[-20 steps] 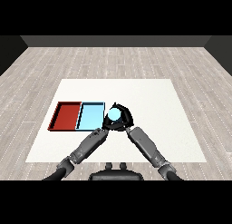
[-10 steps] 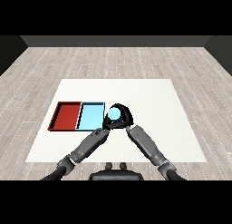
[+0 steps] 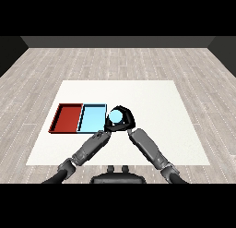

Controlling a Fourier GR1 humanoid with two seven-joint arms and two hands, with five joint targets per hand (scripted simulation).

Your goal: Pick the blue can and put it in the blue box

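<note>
While curling round the blue can (image 3: 115, 116), right hand (image 3: 125, 123) holding it just beside the light blue tray (image 3: 91, 117), above the bench (image 3: 152, 102). Needing a level carry leftward, clearing the rim before lowering. Left hand (image 3: 100, 134): fingers hidden, cannot tell.

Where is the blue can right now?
In the head view, the blue can sits near the middle, held in the right hand, just beside the light blue tray's right edge.

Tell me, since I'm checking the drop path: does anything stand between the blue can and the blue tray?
Nothing visible does. The blue can, held in the right hand, sits just right of the light blue tray.
</note>
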